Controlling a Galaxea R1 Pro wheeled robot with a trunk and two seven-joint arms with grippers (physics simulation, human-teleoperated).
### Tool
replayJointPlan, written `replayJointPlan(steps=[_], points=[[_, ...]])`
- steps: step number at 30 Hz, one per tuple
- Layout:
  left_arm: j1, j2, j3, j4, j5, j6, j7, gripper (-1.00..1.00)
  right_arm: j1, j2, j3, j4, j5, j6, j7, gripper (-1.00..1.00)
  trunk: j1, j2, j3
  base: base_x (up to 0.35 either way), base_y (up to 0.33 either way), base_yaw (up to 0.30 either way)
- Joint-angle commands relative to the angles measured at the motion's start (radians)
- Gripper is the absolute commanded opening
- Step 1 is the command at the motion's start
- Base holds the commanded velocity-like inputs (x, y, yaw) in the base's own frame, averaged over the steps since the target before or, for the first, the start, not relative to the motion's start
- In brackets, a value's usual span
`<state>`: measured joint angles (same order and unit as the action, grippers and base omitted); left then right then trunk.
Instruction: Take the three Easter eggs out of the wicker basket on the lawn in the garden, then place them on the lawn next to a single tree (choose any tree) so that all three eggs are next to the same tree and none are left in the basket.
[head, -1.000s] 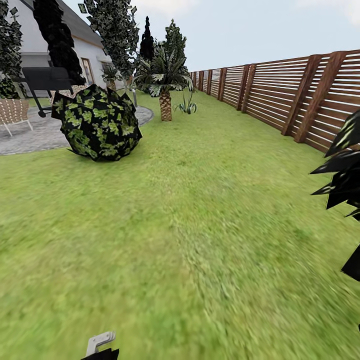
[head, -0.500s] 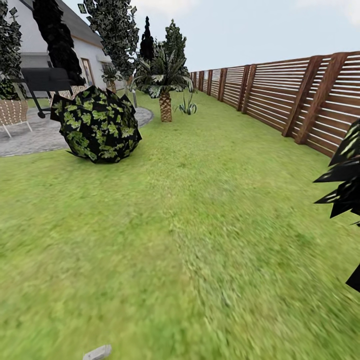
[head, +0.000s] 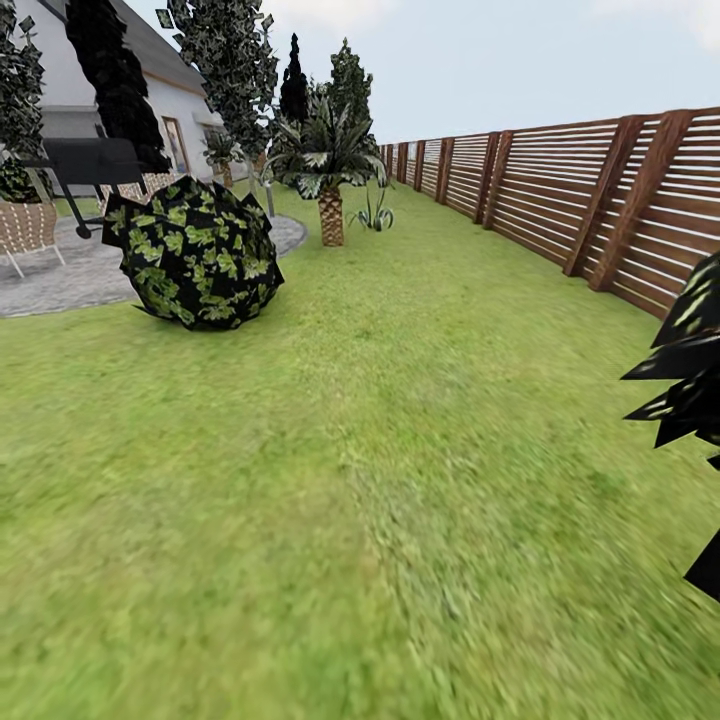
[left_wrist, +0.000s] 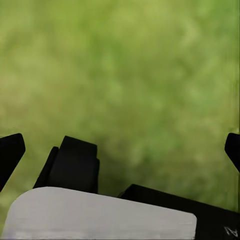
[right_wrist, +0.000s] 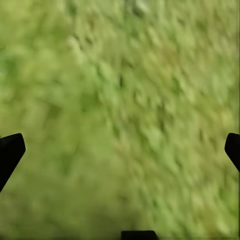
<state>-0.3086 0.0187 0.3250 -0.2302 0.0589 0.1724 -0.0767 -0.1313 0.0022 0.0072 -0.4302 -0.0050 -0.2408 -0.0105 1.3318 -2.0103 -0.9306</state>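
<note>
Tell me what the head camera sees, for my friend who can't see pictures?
A wide green lawn stretches ahead, with a brown slatted fence along the right side. On the left sit a round leafy bush, a grey gravel patio and a small palm, before a white house.

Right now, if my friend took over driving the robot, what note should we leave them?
Left gripper: open, holding nothing, over grass.
Right gripper: open, holding nothing, over grass.
Ahead: open lawn, a round bush by the gravel patio, a palm, the fence on the right.
The basket and eggs aren't in sight here, so nothing shows as done.
Left: find the basket, carry all three eggs to one tree.
</note>
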Motion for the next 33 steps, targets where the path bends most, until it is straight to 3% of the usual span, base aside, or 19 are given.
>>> replayJointPlan(steps=[1, 7, 11, 15, 33], points=[[0.000, -0.001, 0.000, 0.016, 0.000, -0.001, 0.000, 1.00, 0.000, 0.000, 0.000, 0.000, 0.000, 0.000, 0.000, 1.00, -0.004, 0.007, 0.003, 0.000, 0.000, 0.000], [0.000, -0.007, 0.001, 0.034, 0.001, -0.002, 0.001, 1.00, 0.001, 0.000, 0.000, 0.000, 0.000, 0.000, 0.000, 1.00, -0.027, 0.049, 0.022, 0.000, 0.000, 0.000], [0.000, -0.007, 0.044, 0.028, 0.006, -0.002, 0.001, 1.00, 0.001, -0.001, 0.000, -0.001, 0.000, 0.000, 0.000, 1.00, -0.042, 0.077, 0.035, 0.000, 0.000, 0.000], [0.000, -0.003, 0.057, 0.027, 0.007, -0.024, 0.002, 1.00, 0.001, 0.000, 0.000, -0.001, 0.000, 0.000, 0.000, 1.00, -0.058, 0.105, 0.047, 0.038, 0.000, 0.000], [0.000, 0.000, 0.058, 0.037, 0.007, -0.030, 0.002, 1.00, 0.001, -0.003, 0.000, 0.039, -0.001, 0.006, -0.007, 1.00, -0.127, 0.231, 0.104, 0.308, 0.000, 0.000]])
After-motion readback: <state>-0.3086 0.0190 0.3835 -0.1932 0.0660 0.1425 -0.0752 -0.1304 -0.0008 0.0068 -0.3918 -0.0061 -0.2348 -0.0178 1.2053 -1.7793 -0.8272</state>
